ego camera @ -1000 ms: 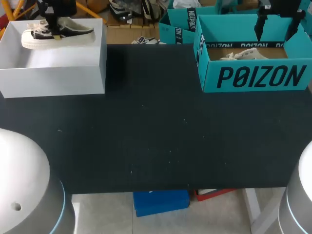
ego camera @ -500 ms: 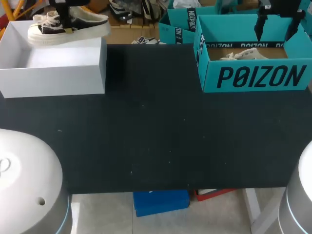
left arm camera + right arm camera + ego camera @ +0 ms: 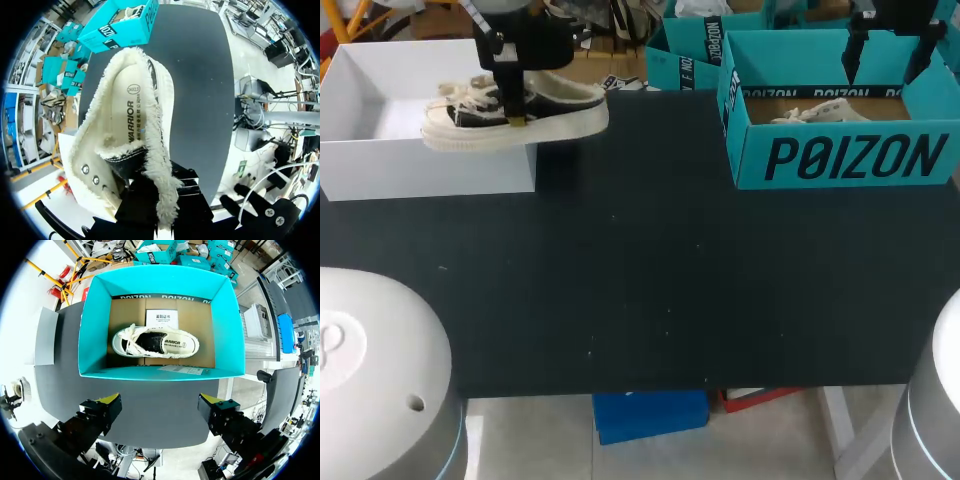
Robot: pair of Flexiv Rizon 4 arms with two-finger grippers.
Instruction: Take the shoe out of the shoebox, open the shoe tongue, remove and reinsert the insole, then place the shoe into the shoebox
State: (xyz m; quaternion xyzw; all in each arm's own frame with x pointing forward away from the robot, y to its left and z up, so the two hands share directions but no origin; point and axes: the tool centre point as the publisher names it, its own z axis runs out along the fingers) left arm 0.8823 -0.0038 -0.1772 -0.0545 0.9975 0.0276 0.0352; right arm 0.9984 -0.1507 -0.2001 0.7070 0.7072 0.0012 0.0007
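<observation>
Two shoeboxes stand on the dark table, and the white shoebox at the far left serves as the marker for everything else. It sits open with nothing showing inside it. The teal shoebox stands well apart from the white shoebox, along the same far edge but toward my right side. It holds a second shoe standing upright on the cardboard floor.

The shoe of the task, cream with dark panels and a fleecy lining, hangs in the air over the white shoebox's near right corner. Its laced front is above the box and its heel reaches past the box's right wall, over bare table. The left gripper is clamped on the shoe at the collar beside the eyelets, with the fleece edge bunched against its black body in the left wrist view. The right gripper hovers far from the white shoebox, above the teal one, with its yellow tips spread wide and holding nothing.

The step in hand looks like the first one, taking the shoe out, and it seems nearly done. The next move probably calls for setting the shoe sole-down on the bare table just right of the white shoebox. The right arm would then need to come across so that one gripper steadies the shoe while the other pulls the tongue open.
</observation>
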